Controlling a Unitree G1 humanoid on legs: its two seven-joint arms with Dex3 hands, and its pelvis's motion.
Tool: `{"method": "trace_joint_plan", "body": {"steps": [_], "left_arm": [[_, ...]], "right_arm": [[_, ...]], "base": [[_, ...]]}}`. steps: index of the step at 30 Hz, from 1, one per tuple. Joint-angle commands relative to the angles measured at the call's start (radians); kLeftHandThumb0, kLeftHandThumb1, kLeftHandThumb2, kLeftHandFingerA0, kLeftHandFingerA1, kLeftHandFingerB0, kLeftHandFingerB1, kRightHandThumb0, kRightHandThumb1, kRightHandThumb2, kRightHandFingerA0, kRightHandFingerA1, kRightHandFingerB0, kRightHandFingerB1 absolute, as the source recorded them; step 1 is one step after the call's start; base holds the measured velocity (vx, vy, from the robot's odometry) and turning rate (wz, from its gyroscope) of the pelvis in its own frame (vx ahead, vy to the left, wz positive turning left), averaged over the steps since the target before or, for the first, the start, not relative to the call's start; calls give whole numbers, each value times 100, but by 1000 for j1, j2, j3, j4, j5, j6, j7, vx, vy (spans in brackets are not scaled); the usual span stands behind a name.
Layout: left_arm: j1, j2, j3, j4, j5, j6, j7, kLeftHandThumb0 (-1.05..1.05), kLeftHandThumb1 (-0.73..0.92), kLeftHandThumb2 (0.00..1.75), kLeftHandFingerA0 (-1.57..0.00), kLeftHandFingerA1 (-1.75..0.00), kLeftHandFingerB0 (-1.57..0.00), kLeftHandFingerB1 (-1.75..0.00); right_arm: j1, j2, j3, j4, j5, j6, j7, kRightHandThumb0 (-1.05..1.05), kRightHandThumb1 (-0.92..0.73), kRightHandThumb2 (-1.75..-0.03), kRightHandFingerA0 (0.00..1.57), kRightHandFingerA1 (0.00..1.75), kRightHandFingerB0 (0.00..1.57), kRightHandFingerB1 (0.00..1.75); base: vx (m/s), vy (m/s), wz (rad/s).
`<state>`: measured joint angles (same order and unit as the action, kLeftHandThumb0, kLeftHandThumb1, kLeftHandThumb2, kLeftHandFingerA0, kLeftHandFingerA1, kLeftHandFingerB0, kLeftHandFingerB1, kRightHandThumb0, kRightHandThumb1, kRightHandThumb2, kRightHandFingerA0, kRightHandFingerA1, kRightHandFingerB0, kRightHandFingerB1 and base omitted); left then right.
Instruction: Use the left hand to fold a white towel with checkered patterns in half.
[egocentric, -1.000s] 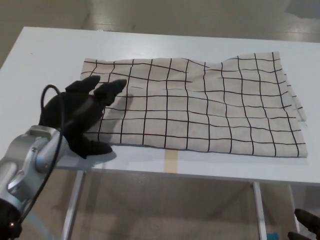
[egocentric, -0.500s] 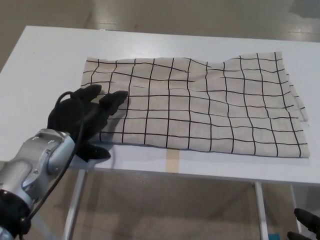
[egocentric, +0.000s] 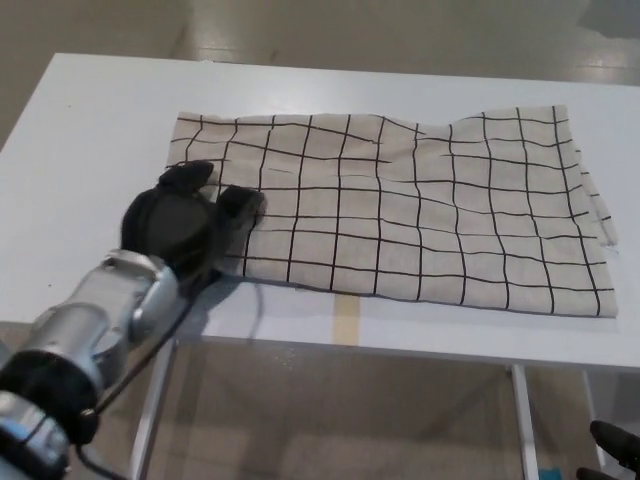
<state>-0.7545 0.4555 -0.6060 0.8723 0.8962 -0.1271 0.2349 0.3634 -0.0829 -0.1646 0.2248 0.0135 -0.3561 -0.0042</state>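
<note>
The white towel with black checks (egocentric: 420, 210) lies spread flat on the white table (egocentric: 90, 130), its long side running left to right, with light wrinkles along the far edge. My left hand (egocentric: 185, 225) is held above the towel's near-left corner and hides that corner; the towel under it looks flat on the table. The hand does not have hold of the cloth. Only a small black part of my right hand (egocentric: 615, 445) shows at the bottom right, in front of the table and far from the towel.
A strip of pale tape (egocentric: 345, 320) marks the table's front edge just below the towel. Metal table legs (egocentric: 520, 420) and the floor show beneath the front edge. Bare tabletop lies left of and behind the towel.
My left hand has moved forward and right above the towel's near-left corner. The towel has not visibly moved. The view has shifted slightly.
</note>
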Motion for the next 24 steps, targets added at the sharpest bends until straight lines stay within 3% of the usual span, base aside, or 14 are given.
{"method": "trace_joint_plan", "body": {"steps": [1, 2, 3, 4, 5, 6, 8, 12, 14, 17, 22, 23, 24], "left_arm": [[-55, -57, -84, 106, 81, 58, -5, -28, 54, 65, -35, -38, -62, -46], [-71, -62, -104, 120, 92, 60, -14, -21, 55, 56, -53, -38, -74, -45], [-76, -64, -112, 127, 96, 62, -16, -21, 55, 56, -53, -38, -74, -45], [-81, -69, -129, 140, 110, 65, 7, -27, 50, 55, -91, -91, -83, -50], [-85, -73, -143, 150, 118, 68, 25, -27, 50, 55, -91, -91, -83, -50], [-89, -79, -154, 159, 124, 74, 38, -27, 48, 56, -77, -139, -84, -51], [-90, -93, -160, 175, 118, 88, 66, -29, 51, 52, -60, -168, -82, -45], [-84, -97, -151, 189, 93, 81, 109, -30, 51, 52, -59, -168, -81, -44], [-83, -83, -143, 187, 84, 78, 114, -29, 49, 55, -67, -154, -78, -45], [-89, -61, -139, 182, 80, 76, 95, -28, 48, 56, -68, -148, -77, -45], [-101, 5, -89, 155, 35, 14, 82, -30, 49, 55, -69, -150, -77, -45], [-109, 23, -79, 153, 29, 6, 81, -39, 44, 72, -85, -133, -76, -58], [-114, 37, -71, 152, 26, 1, 80, -39, 44, 72, -85, -133, -76, -58]], "right_arm": [[14, 11, 0, -29, 12, 14, 1, -24, -68, -60, 52, 66, 55, 55], [15, 13, 1, -32, 11, 14, -1, -24, -68, -60, 53, 66, 57, 55], [16, 13, 0, -33, 11, 13, -1, -24, -68, -60, 53, 66, 57, 55], [17, 11, -1, -33, 11, 11, 2, -24, -68, -59, 53, 65, 59, 56], [17, 10, -1, -33, 10, 9, 3, -24, -68, -59, 53, 65, 59, 56], [17, 8, -2, -33, 8, 8, 5, -25, -68, -60, 53, 64, 60, 56], [13, 2, -3, -31, 0, 7, 3, -27, -68, -60, 54, 60, 62, 56], [10, -5, -3, -30, -12, 8, 0, -27, -68, -60, 54, 59, 63, 56], [10, -9, -1, -24, -17, 0, 1, -28, -67, -60, 56, 56, 66, 55], [13, -13, 0, -23, -13, -3, 7, -28, -67, -60, 57, 56, 67, 55], [8, -18, 5, -13, -29, -9, -2, -28, -67, -60, 59, 56, 69, 55], [10, -17, 6, -19, -31, -6, -4, -28, -66, -60, 60, 56, 70, 55], [11, -17, 7, -23, -33, -4, -6, -28, -66, -60, 60, 56, 70, 55]], "base": [[0, 0, 0], [0, 0, 0], [0, 0, 0], [0, 0, 0], [0, 0, 0], [0, 0, 0], [0, 0, 0], [0, 0, 0], [0, 0, 0], [0, 0, 0], [0, 0, 0], [0, 0, 0], [0, 0, 0]]}}
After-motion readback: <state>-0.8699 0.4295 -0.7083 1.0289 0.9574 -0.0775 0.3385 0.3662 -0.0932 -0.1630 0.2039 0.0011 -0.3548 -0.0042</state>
